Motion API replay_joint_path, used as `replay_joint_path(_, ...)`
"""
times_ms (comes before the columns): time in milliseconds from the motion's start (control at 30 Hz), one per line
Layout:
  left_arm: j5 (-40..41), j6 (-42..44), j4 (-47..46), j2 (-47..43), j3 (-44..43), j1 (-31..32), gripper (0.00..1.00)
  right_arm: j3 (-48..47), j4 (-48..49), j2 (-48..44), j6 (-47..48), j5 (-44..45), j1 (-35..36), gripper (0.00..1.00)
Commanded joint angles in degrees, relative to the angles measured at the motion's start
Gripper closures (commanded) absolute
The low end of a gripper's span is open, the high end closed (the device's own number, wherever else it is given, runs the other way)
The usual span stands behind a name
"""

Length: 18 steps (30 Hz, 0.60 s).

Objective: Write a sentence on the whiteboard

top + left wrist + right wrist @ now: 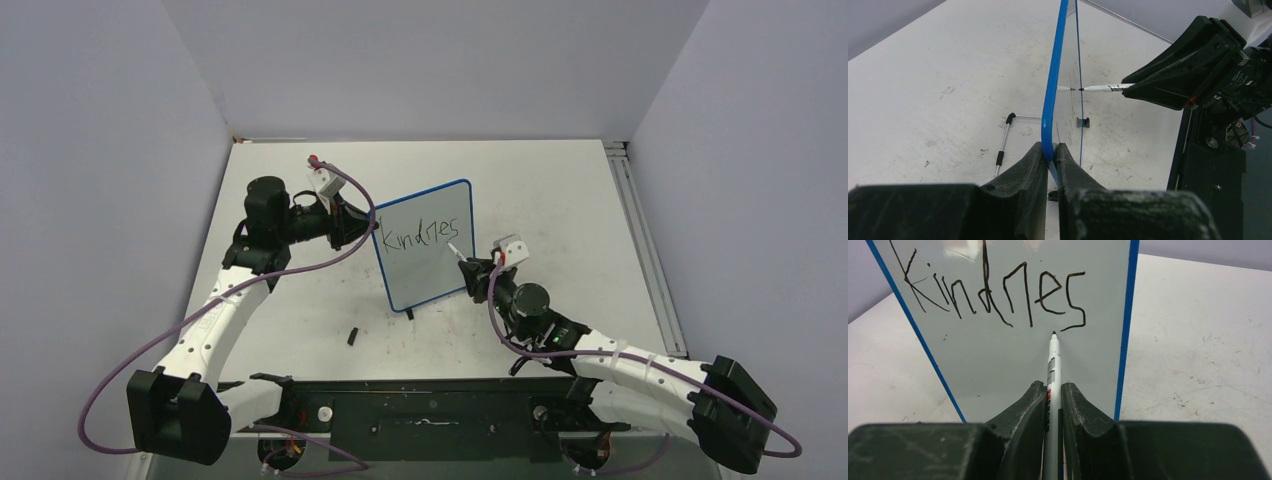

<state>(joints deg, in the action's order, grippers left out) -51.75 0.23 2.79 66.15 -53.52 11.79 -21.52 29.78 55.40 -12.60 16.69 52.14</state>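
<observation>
The whiteboard, white with a thin blue frame, stands upright at the table's middle. Black lettering on it reads "Kindnes" in one line, also in the right wrist view. My left gripper is shut on the board's left blue edge. My right gripper is shut on a white marker. The marker's black tip sits at the board just below the last "s". The marker also shows in the left wrist view, pointing at the board's face.
A small black cap lies on the table in front of the board. The board's thin metal stand with black fittings is behind the board. The table is white with scuff marks.
</observation>
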Motion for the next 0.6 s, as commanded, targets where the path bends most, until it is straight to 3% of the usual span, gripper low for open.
replay_joint_path(0,-0.98,2.11,3.89,0.73,-0.09,0.41,1.0,-0.82,3.23,-2.39,0.74,1.69,1.32,0.95)
replay_joint_path(167,-0.89,2.05,3.79,0.65,-0.04,0.41,1.0,-0.95,1.37,-6.87,0.75,5.67,1.19,0.95)
replay_joint_path(567,-0.85,2.03,3.81,0.83,-0.05,0.38,1.0,-3.88,4.76,-3.3,2.98,6.43,-1.68,0.95)
